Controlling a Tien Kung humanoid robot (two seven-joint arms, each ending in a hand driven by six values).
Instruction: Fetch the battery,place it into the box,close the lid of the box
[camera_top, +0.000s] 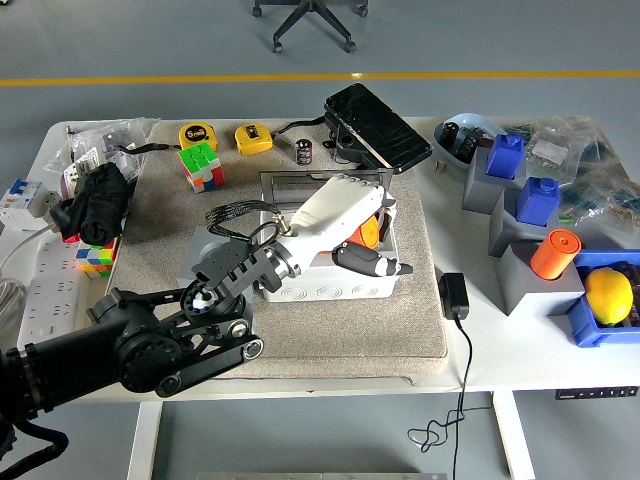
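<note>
Rubik's cube (201, 165) beside two tape measures (197, 135); lemon (608, 296) in blue bin (590, 327) at right.

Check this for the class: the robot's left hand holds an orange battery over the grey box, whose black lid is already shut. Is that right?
Not quite. The head view shows the black lid still raised open behind the grey box. The rest holds: the left hand grips the orange battery over the box.

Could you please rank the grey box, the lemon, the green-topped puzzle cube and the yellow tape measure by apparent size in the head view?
1. grey box
2. green-topped puzzle cube
3. lemon, close to the cube, so uncertain
4. yellow tape measure
</note>
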